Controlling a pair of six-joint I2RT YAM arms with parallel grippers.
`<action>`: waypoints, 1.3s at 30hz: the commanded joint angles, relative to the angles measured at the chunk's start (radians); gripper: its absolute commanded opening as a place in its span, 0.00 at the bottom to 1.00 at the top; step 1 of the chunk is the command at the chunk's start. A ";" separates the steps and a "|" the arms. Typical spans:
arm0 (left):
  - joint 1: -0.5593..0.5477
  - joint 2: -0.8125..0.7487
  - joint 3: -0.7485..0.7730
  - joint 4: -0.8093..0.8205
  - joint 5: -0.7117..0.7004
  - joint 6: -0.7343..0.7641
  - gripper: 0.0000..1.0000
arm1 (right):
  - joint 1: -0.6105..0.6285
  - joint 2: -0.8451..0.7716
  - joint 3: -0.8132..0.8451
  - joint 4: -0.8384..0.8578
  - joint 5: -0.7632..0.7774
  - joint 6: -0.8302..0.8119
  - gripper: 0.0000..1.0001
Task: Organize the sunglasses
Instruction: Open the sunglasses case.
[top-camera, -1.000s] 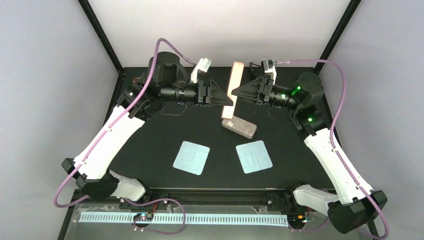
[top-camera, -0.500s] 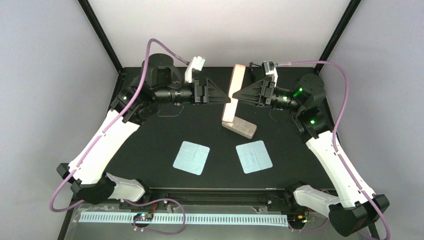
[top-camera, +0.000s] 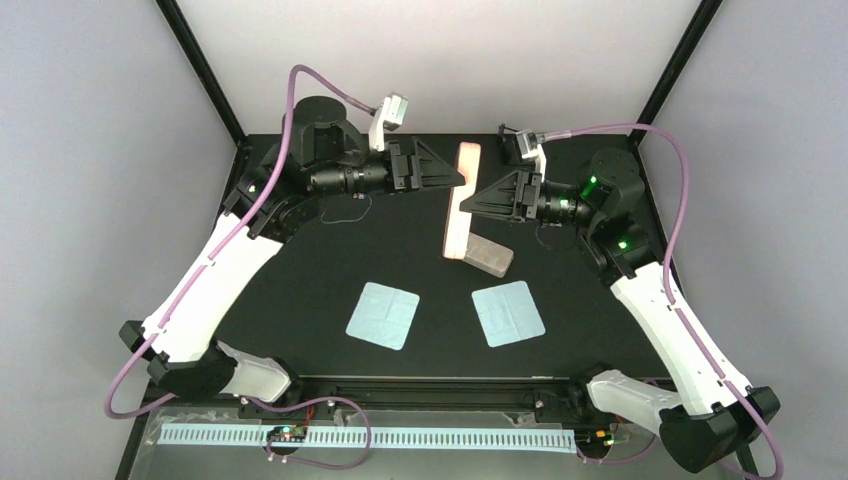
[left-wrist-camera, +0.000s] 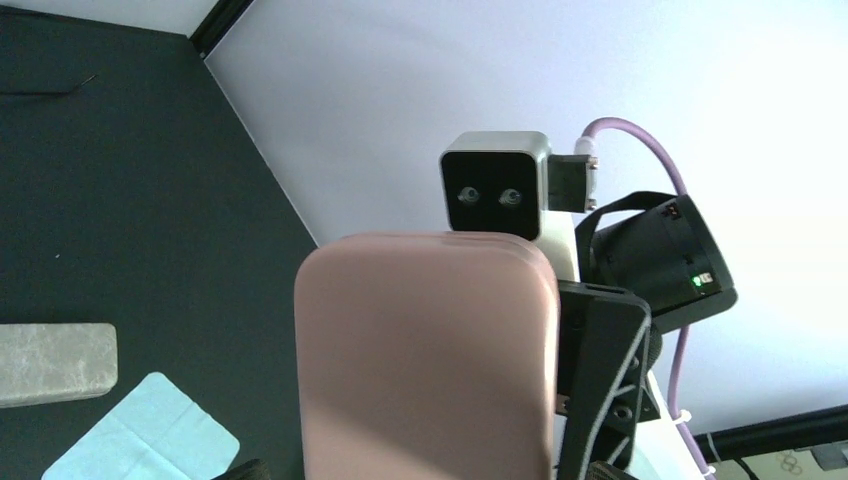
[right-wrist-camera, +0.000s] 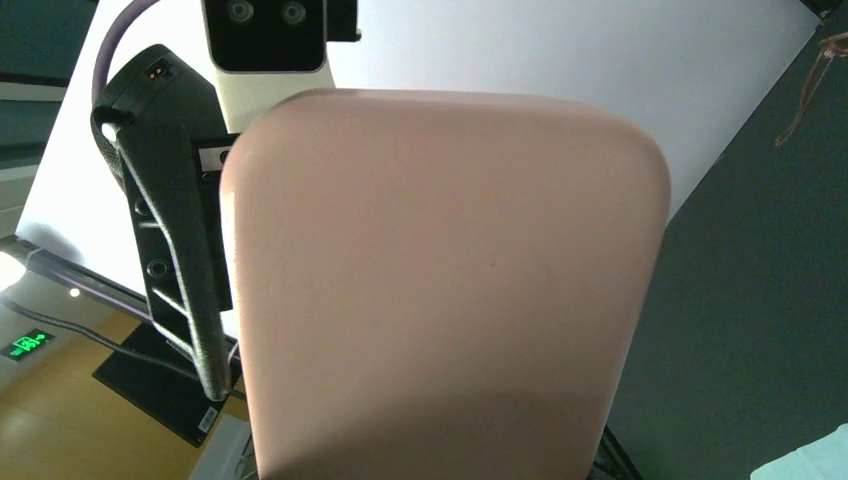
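Cloths nearest: left cloth (top-camera: 382, 315) and right cloth (top-camera: 508, 313), pale blue, flat on the black table (top-camera: 290, 270), lower middle of the top view, apart from each other. Just above the right cloth, grey case (top-camera: 487, 256) lying flat. At frame centre, pink case (top-camera: 461, 200) is held in the air, tilted. Its bottom end shows over the grey case's left end, not touching it. On its right side the right gripper (top-camera: 468, 200) is clamped on it mid-length. On its left, the left gripper (top-camera: 462, 180) is at the upper part. One finger (right-wrist-camera: 160, 230) runs along the case edge; just flanking, not gripping. A thin wire shows left of centre, below the left arm, well apart from both cases.
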 joint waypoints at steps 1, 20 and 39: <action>0.003 0.028 0.032 -0.029 0.009 0.014 0.81 | 0.010 -0.008 0.044 0.012 -0.028 -0.018 0.01; 0.005 -0.078 -0.189 -0.140 -0.157 0.092 0.65 | 0.011 0.003 0.103 0.020 -0.024 -0.010 0.01; 0.004 -0.096 -0.271 -0.177 -0.224 0.122 0.50 | 0.010 -0.001 0.101 0.026 -0.016 0.000 0.01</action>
